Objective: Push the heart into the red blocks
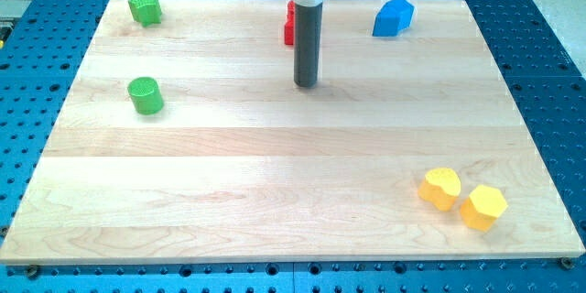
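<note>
A yellow heart block (440,188) lies near the view's bottom right on the wooden board (275,174). A yellow hexagon block (482,207) sits right beside it, to its lower right. A red block (289,24) stands at the view's top centre, mostly hidden behind my rod, so its shape and count cannot be told. My tip (306,84) rests on the board just below the red block, far up and left of the heart.
A blue block (393,17) sits at the top right. A green star block (145,7) is at the top left, and a green cylinder (145,95) lies at the left. The board rests on a blue perforated table (549,55).
</note>
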`<control>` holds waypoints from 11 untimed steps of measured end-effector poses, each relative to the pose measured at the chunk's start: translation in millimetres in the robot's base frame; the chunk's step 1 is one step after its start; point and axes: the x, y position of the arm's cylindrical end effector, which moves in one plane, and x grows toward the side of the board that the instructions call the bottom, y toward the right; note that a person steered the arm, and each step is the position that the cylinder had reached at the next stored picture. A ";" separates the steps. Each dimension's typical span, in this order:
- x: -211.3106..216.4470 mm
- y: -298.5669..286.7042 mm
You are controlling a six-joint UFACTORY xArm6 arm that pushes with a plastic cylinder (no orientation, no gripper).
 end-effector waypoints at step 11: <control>200.1 136.5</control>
